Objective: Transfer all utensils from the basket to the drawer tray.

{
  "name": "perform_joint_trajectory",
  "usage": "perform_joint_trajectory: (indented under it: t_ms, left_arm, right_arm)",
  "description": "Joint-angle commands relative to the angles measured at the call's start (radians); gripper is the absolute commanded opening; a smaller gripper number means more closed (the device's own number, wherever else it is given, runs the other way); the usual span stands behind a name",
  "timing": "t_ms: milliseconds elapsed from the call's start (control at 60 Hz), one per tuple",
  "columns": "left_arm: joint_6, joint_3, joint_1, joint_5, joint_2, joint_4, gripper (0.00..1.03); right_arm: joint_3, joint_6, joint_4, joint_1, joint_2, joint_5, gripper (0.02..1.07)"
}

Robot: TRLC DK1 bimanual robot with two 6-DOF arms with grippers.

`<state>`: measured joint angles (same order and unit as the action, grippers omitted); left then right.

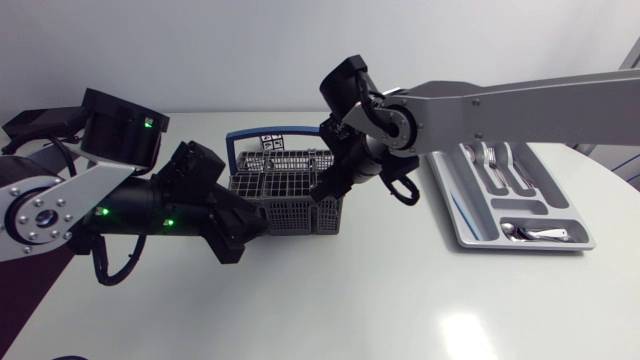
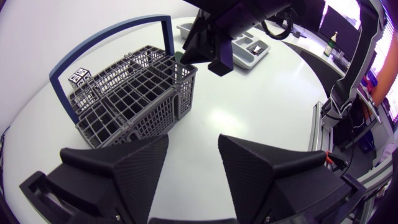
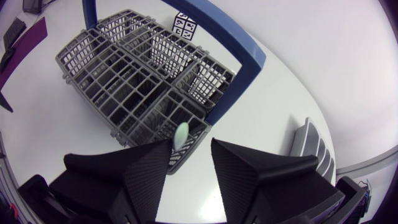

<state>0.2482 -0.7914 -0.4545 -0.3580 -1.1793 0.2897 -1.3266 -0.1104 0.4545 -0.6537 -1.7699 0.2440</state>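
Two arms are seen meeting at the grey basket (image 1: 285,185) in the head view; the left gripper (image 1: 240,238) is held at the basket's left end, the right gripper (image 1: 325,195) at its right end; the drawer tray (image 1: 462,218) lies well apart to the right, with several utensils laid in its compartments.

In the left wrist view the left gripper (image 2: 193,165) is shown spread with nothing between its fingers; the basket (image 2: 124,99) stands ahead of it.

In the right wrist view the right gripper (image 3: 189,162) is likewise spread; a pale utensil (image 3: 181,134) stands up from the nearest compartment, just ahead of the gap and nearer one finger, and is not pinched.

The gap is best centred over that tip before being closed; a straight upward lift is advised, so that the mesh and the blue handle (image 3: 239,50) are not caught.

The white table (image 1: 330,300) looks smooth and glossy; the light basket could be dragged along it, so steadying by the left gripper may be needed.
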Motion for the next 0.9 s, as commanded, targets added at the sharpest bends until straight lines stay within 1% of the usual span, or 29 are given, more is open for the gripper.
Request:
perform_joint_trajectory:
  t_ms: [0,83,167,217,283,483,883]
  left_arm:
    - [0.023,0.035,0.002,0.002,0.012,-0.024,0.57]
    - [0.028,0.043,0.004,0.002,0.012,-0.030,0.57]
    - [0.029,0.049,0.005,0.002,0.014,-0.038,0.57]
    - [0.031,0.052,0.005,0.002,0.014,-0.040,0.57]
    - [0.034,0.055,0.005,0.002,0.014,-0.044,0.57]
    - [0.034,0.066,0.002,0.002,0.014,-0.055,0.57]
    - [0.033,0.078,-0.004,0.002,0.015,-0.063,0.57]
  right_arm:
    - [-0.034,0.034,-0.013,-0.017,-0.037,0.023,0.44]
    - [-0.046,0.034,-0.011,-0.026,-0.056,0.035,0.38]
    - [-0.048,0.034,-0.019,-0.038,-0.065,0.066,0.37]
    - [-0.048,0.034,-0.022,-0.040,-0.068,0.081,0.30]
    - [-0.046,0.034,-0.023,-0.038,-0.069,0.101,0.29]
    - [-0.045,0.028,-0.028,-0.037,-0.080,0.126,0.08]
    - [0.001,0.015,-0.053,-0.041,-0.011,0.124,0.08]
